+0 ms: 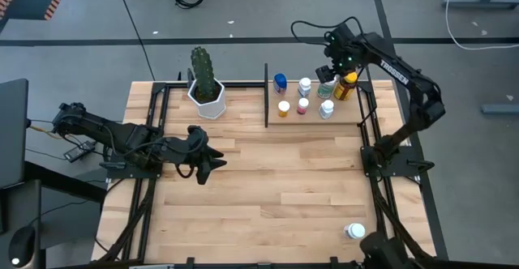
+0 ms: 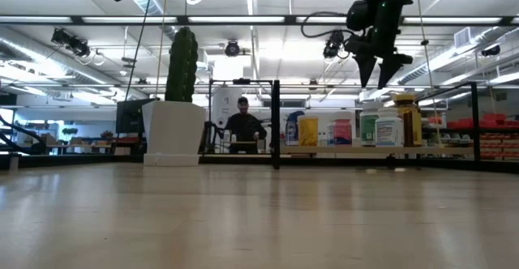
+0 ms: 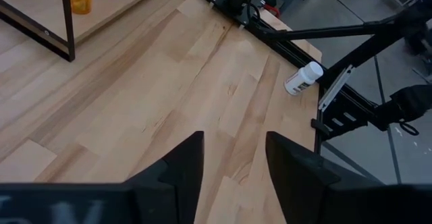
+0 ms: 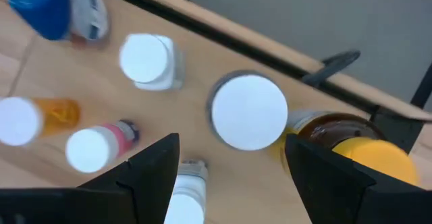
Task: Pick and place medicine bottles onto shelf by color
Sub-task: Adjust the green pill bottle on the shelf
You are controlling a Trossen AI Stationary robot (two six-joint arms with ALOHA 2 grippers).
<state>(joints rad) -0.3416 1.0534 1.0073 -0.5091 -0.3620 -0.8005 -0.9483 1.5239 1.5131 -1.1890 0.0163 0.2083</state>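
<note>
High view: your right gripper [image 1: 328,73] is hovering, jaws wide and empty, over shelf [image 1: 312,117] bottles upper right; left gripper [image 1: 212,160], jaws parted, is waiting centre-left.

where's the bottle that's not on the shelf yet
In the high view, the white bottle lies on its side on the table's near right corner, far from the shelf.

Matt light-wood shelf [image 1: 345,115], smooth tabletop [image 1: 268,188]

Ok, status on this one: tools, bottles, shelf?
Right tool open above shelf, over green bottle. Left tool open, empty, mid-table. One white bottle lying unshelved near table edge. Nothing blocking.
</note>
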